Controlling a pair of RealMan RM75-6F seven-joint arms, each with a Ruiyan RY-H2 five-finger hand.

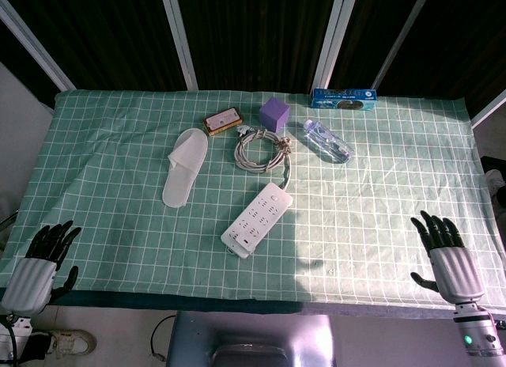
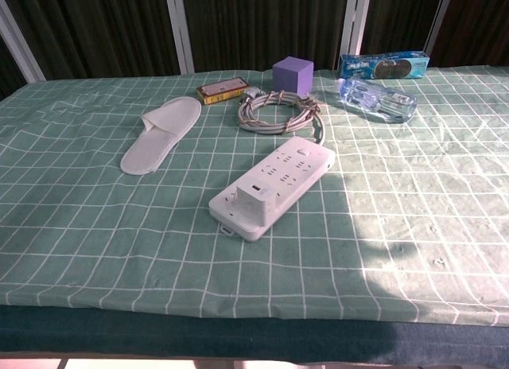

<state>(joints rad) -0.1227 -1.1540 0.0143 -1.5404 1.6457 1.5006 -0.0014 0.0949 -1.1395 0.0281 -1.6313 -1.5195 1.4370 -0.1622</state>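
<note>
1. We see our left hand (image 1: 39,260) at the near left corner of the table (image 1: 395,201), fingers spread and holding nothing; it hangs at the table's near edge, well apart from every object.
2. Our right hand (image 1: 449,256) sits at the near right corner, also spread wide and empty, palm down over the green checked cloth.
3. The thing nearest the table's near edge is the white power strip (image 1: 257,219), lying diagonally at the middle of the table, between the two hands. Its cable (image 1: 261,149) is coiled just beyond it, which we judge keeps the cord tidy and out of reach paths.
4. Further off lie a white slipper (image 1: 184,167) to the left, a small brown box (image 1: 223,120), a purple cube (image 1: 276,112), a clear plastic bottle (image 1: 327,141) on its side and a blue packet (image 1: 343,97) at the far edge.
5. The chest view shows no hand at all, so we judge the hands from the head view only.
6. The print on the brown box and blue packet is too small for us to read.
</note>
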